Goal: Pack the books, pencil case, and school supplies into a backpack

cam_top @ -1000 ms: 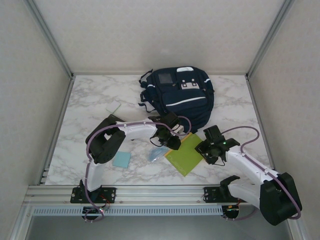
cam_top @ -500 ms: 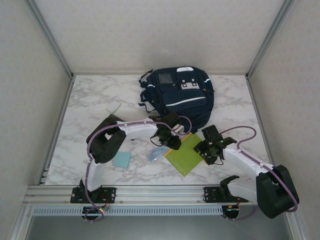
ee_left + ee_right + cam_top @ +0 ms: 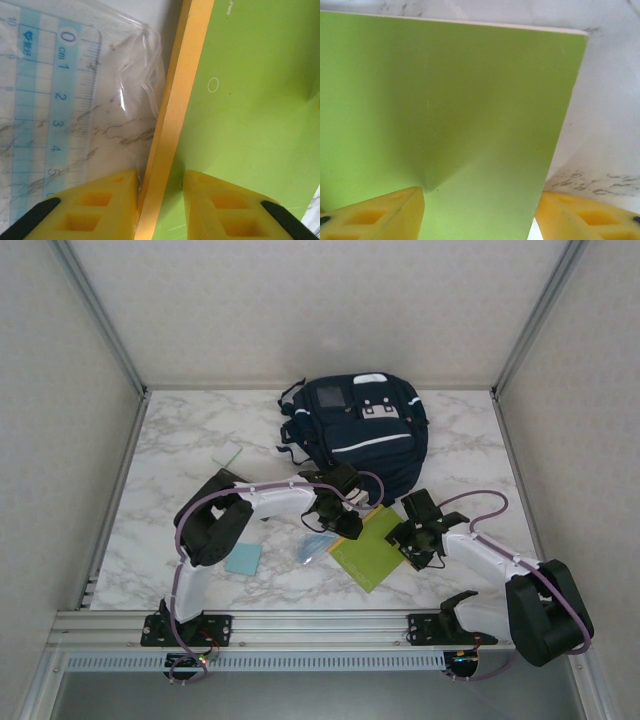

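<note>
The navy backpack (image 3: 360,435) lies at the back of the table. In front of it the lime-green notebook (image 3: 370,552) (image 3: 250,115) (image 3: 445,100) rests on the table, its orange-yellow spine on the left. My left gripper (image 3: 347,523) (image 3: 160,200) is open and straddles that orange edge, one finger on the green cover. The clear packet (image 3: 316,546) (image 3: 75,100) with a bluish ruler lies just left of it. My right gripper (image 3: 408,540) (image 3: 480,210) stands wide open over the notebook's right edge. The pencil case is hidden.
A light-blue square pad (image 3: 243,558) lies at the front left. A small pale block (image 3: 228,455) sits at the back left. Metal frame posts and walls enclose the marble table (image 3: 470,455). Black straps trail from the backpack's left side.
My right arm has slid a little left, bringing its gripper further over the green notebook's right edge. The left arm has hardly moved.
</note>
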Motion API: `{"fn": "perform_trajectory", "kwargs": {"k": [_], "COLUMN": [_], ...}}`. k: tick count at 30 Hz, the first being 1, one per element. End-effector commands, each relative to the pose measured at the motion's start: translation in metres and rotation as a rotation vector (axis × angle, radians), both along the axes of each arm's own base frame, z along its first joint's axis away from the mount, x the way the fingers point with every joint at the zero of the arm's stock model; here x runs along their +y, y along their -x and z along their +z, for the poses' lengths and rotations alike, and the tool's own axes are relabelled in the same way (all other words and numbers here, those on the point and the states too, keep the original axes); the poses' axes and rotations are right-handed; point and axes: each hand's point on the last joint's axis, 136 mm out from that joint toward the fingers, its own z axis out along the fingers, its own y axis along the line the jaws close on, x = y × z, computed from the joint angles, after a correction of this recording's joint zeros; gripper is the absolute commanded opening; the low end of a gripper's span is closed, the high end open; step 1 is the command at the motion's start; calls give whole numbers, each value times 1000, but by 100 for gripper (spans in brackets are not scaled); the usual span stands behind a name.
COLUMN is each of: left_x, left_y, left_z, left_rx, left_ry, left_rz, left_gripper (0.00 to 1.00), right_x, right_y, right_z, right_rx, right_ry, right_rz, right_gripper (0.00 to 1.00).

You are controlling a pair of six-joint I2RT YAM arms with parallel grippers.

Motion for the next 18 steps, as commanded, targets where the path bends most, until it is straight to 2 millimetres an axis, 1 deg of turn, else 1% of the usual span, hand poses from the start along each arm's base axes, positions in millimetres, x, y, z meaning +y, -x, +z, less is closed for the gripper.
{"fn": "perform_trajectory", "kwargs": {"k": [1, 6, 8, 10, 14, 16, 18], "left_x": [-5, -5, -4, -4, -4, -4, -3], "left_y": [9, 9, 10, 10, 10, 11, 11], "left_z": [-11, -13, -14, -14, -13, -13, -13], "left_rx": [52, 58, 62, 62, 60, 62, 61], "left_ry": [-2, -4, -5, -4, -2, -3, -4], "left_rz": [-18, -12, -9, -11, -12, -12, -11], "left_gripper": [28, 28, 28, 28, 28, 28, 28], "right_x": [33, 39, 40, 42, 45, 45, 43], "right_y": [-19, -35, -37, -38, -38, -37, -35], "right_z": [3, 45, 54, 56, 47, 46, 50], "right_rx": [-97, -222, -247, -255, -240, -231, -234], "right_ry": [-151, -191, -196, -204, -228, -229, -220], "right_rz": [52, 64, 72, 78, 70, 63, 68], "right_gripper": [57, 44, 40, 36, 30, 29, 27]}}
